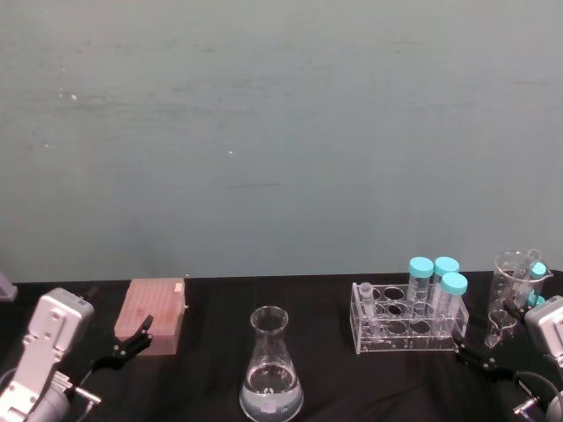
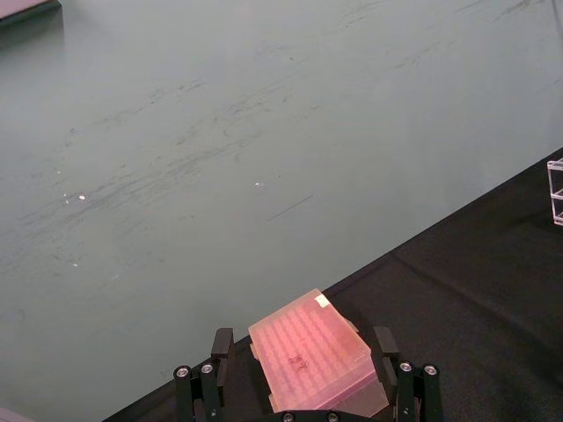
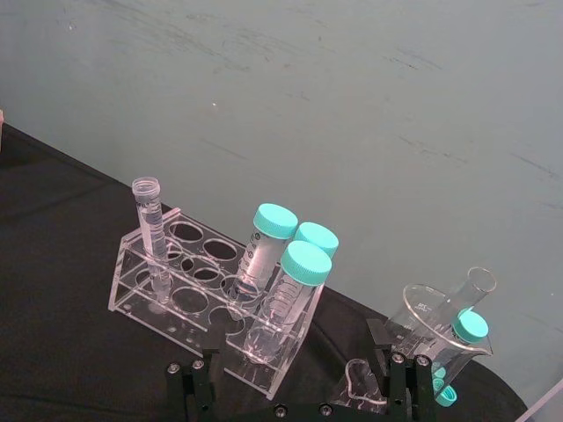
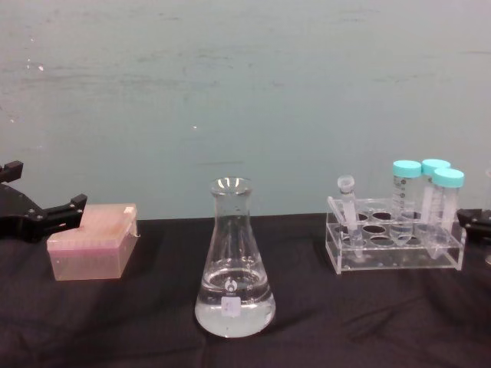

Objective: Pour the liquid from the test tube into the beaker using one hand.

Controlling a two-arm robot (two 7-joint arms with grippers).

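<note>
Your beaker holds clear liquid in its base. To its right, the small test tube leans in the left end of a clear rack, with three turquoise-capped tubes at the other end. Your left gripper and right gripper are spread apart, holding nothing.

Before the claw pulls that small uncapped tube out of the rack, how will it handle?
The test tube looks like thin, clear plastic, so it is probably light and stiff. It leans loosely in its rack hole, so it should lift free easily. Smooth, round and uncapped, it may slip or spill if tilted early.
</note>
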